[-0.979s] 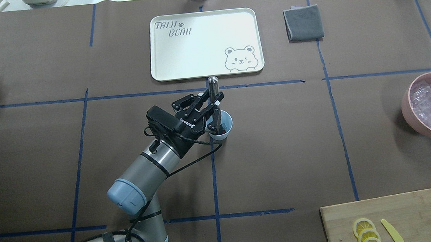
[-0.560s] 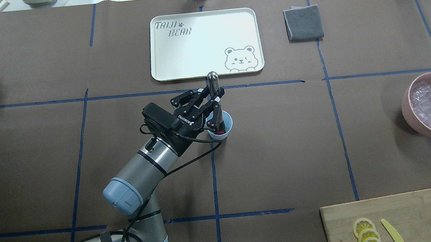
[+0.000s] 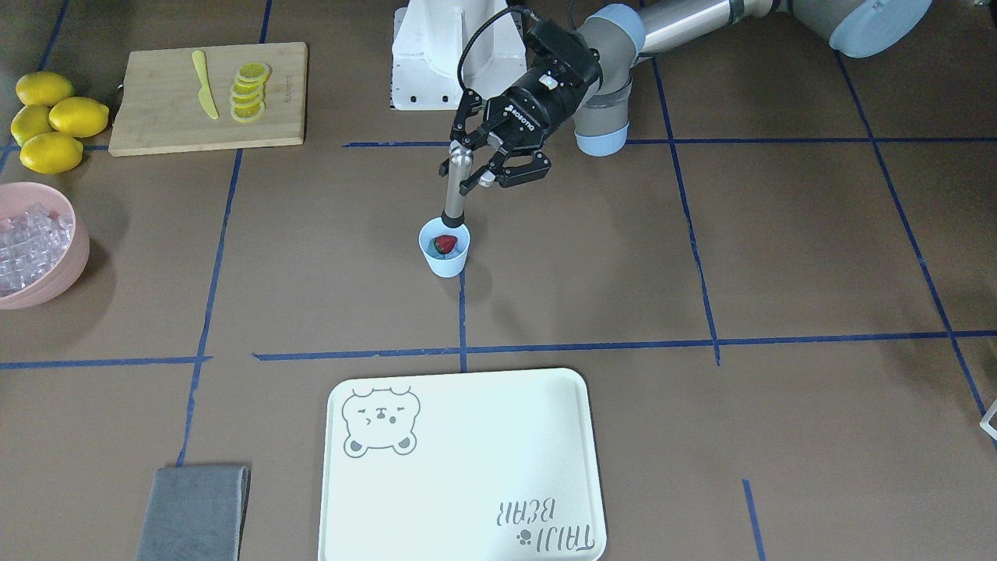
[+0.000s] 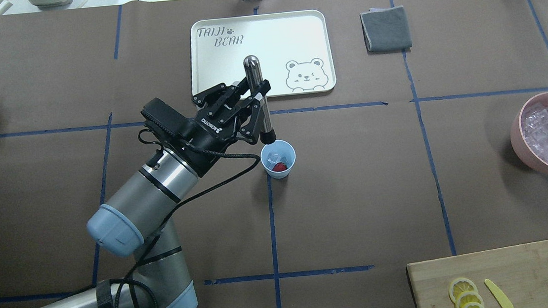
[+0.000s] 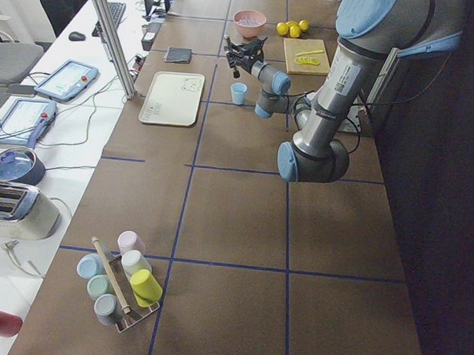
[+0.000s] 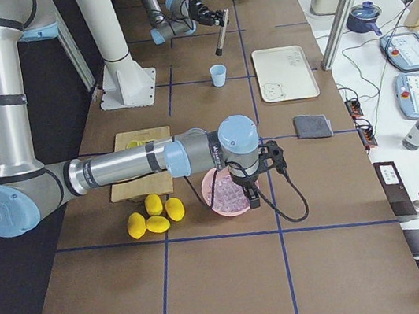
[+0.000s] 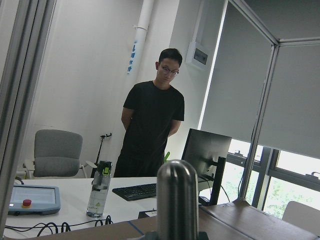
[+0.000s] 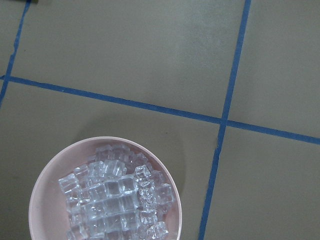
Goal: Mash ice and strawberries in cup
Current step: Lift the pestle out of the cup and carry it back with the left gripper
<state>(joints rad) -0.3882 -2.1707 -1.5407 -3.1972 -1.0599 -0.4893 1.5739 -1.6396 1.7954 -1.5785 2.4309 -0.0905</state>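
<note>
Right pincer (image 6: pixel 254 196) only in exterior right view

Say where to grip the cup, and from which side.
Grip the cup by its outer wall just under the rim, coming in level from the robot's right. It stands upright, handleless, widening upward, and the left gripper holds the masher above its left rim.

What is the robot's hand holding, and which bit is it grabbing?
The left gripper holds a metal masher around its shaft, below the rounded top.
</note>
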